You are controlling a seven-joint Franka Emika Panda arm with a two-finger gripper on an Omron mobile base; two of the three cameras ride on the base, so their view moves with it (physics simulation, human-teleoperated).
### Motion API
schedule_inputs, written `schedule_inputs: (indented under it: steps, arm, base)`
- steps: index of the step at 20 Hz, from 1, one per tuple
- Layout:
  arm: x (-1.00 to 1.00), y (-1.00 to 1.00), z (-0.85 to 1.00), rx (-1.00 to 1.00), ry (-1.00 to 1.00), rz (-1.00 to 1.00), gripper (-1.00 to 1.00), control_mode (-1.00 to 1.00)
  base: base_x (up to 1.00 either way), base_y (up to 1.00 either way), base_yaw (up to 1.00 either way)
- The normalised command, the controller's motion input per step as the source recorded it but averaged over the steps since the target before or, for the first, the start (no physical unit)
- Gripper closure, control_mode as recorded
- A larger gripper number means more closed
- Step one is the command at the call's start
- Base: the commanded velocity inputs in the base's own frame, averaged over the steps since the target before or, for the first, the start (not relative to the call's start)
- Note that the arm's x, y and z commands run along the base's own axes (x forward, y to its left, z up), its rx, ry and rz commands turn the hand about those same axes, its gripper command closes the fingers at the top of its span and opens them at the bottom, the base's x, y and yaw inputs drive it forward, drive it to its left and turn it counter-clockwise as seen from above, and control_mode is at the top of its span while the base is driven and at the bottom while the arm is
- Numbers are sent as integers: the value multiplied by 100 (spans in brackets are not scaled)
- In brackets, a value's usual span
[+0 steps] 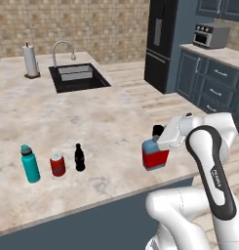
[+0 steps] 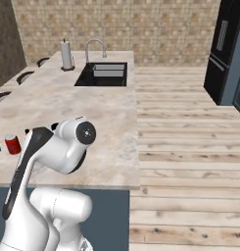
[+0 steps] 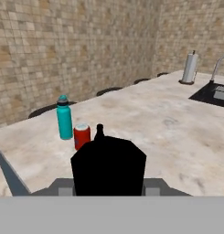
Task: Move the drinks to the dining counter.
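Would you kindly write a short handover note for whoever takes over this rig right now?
Gripper: shut on the blue bottle, upright over the near right part of the dining counter; whether it touches the top is unclear.
Already standing on that counter in a row near the front edge: teal bottle, red can, black bottle.
Done: three drinks placed.
Left: set down the blue bottle, release, retract.

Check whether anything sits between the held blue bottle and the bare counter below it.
Nothing visible does. The gripper holds the blue bottle over bare dining counter; the teal bottle, red can and black bottle stand well apart.
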Motion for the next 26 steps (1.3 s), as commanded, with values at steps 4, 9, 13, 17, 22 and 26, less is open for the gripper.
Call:
schedule_inputs:
  steps: [4,9,13,17,22,26]
  arm:
    - [0,0,0,0,0,0,100,100]
    - [0,0,0,0,0,0,100,100]
    - [0,0,0,0,0,0,100,100]
    - [0,0,0,0,0,0,100,100]
    - [0,0,0,0,0,0,100,-100]
    - [4,14,0,0,3,0,100,-100]
  base:
    - [32,32,-21]
    - [0,3,-7]
    - [0,0,0]
    - [0,0,0]
    - [0,0,0]
    - [0,0,0]
